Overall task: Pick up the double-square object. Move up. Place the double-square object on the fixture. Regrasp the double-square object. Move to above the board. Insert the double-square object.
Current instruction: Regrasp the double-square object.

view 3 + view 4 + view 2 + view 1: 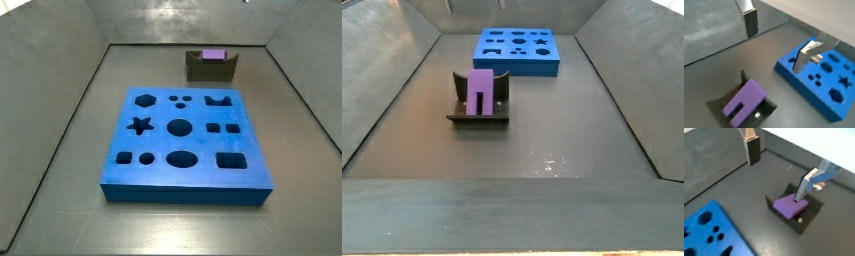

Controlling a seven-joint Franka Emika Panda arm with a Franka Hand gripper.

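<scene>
End effector (777, 39) wide open, nothing held, hanging above the floor; absent from both side views. Double-square object (744, 102) resting in fixture (721, 106), leaning, apart from both fingers (749, 24). In a wrist view, block (791, 206) just beside one finger (804, 187), below it. Long axis running up the fixture's slope (480, 92). Board (183, 139) well apart. Prob. regrasp next: descend w/ fingers straddling block's narrow width.

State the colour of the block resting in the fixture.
Light purple, clearest in a side view; the open claw is apart from it.
</scene>
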